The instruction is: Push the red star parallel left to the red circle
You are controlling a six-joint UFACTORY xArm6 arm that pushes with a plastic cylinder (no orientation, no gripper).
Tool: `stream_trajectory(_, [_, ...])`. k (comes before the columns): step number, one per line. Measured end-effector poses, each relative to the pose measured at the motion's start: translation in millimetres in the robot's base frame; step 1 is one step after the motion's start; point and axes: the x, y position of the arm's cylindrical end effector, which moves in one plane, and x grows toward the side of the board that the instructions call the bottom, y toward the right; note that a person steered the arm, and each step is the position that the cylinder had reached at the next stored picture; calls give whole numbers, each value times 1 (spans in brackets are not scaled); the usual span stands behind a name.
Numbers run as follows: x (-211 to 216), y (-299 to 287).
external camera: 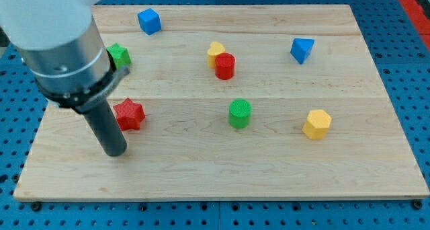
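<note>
The red star (pixel 130 113) lies on the left part of the wooden board. The red circle (pixel 225 66) stands near the board's middle top, touching a yellow block (pixel 214 52) behind it. My tip (pixel 115 151) rests on the board just below and slightly left of the red star, close to it; I cannot tell if it touches. The arm's rod and grey body rise toward the view's top left and hide part of the board there.
A green star-like block (pixel 119 55) sits at the left, partly behind the arm. A blue cube (pixel 149 21) is at the top left, a blue triangular block (pixel 302 50) at the top right, a green cylinder (pixel 240 113) in the middle, a yellow hexagon (pixel 316 124) at the right.
</note>
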Motion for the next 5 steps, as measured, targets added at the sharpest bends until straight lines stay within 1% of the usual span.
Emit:
stream_trajectory(1, [-23, 17])
stream_trajectory(2, [-56, 19])
stream_trajectory(3, [-79, -1])
stream_trajectory(4, [-84, -19])
stream_trajectory(5, [-87, 54])
